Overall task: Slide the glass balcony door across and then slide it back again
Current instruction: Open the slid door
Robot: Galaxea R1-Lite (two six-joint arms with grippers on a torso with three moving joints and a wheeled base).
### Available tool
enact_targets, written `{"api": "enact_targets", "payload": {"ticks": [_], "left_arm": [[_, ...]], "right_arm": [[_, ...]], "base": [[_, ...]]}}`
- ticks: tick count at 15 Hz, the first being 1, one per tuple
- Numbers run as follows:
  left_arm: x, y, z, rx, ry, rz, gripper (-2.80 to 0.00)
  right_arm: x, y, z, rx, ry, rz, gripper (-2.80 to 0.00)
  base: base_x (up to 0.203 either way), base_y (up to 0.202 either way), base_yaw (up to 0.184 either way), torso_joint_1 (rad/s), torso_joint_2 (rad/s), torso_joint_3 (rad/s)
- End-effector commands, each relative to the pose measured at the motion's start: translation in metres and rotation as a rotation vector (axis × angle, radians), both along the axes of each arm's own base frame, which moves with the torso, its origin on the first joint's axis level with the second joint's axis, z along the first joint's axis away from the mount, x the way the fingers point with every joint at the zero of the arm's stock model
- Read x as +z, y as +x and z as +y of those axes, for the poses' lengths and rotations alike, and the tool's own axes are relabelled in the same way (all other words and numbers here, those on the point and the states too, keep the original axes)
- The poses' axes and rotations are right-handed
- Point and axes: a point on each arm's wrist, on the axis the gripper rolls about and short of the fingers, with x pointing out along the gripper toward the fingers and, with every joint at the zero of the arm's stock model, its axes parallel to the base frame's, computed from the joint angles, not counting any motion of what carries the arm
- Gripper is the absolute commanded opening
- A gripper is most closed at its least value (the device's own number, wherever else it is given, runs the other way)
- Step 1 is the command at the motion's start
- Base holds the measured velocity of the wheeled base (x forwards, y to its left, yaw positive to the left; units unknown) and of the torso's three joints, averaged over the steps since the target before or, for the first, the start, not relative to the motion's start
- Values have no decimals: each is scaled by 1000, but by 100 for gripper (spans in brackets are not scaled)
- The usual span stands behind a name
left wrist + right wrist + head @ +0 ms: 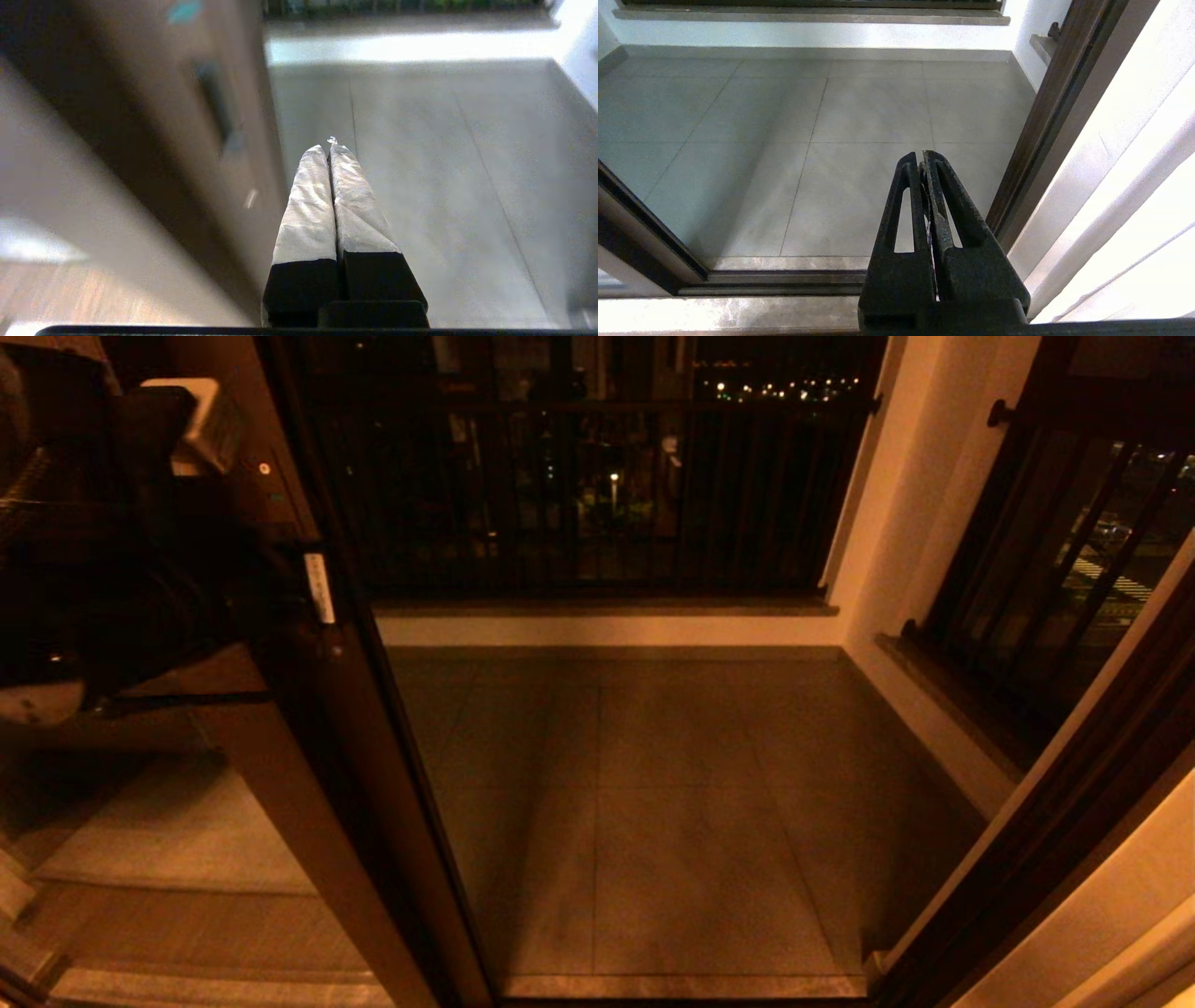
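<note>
The glass balcony door (140, 821) stands at the left, leaving the doorway open. Its brown upright (313, 709) carries a screw (264, 468). In the left wrist view the upright (140, 140) shows the slim dark recessed handle (215, 102) and a green dot (183, 11). My left gripper (327, 148) is shut with nothing in it. Its white-wrapped fingers (308, 210) lie close beside the upright's edge, past the handle; I cannot tell if they touch. The left arm (112, 569) hangs dark at upper left. My right gripper (922, 156) is shut and empty over the threshold.
The grey tiled balcony floor (653, 803) lies ahead, ringed by black barred railing (579, 495) at the back and at the right (1055, 579). The floor track (784, 280) crosses the threshold. The fixed brown frame (1045, 116) and a pale curtain (1134, 163) stand at the right.
</note>
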Motion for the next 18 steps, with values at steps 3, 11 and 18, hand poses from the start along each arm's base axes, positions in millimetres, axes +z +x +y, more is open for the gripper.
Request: {"api": "enact_targets", "payload": {"ticks": [3,11,18], "left_arm": [[10,-35,22,39,-63,67,-280],[2,-24,33,106,-58,125,-280],[7,-22,30,20,-88,111,-280]], "right_arm": [[0,0,0,1,-1,1,-280],[0,0,0,1,-1,2,-280],[0,0,0,1,-1,2,-280]], "base": [[0,0,0,0,0,0],[0,0,0,0,0,0],[0,0,0,0,0,0]]}}
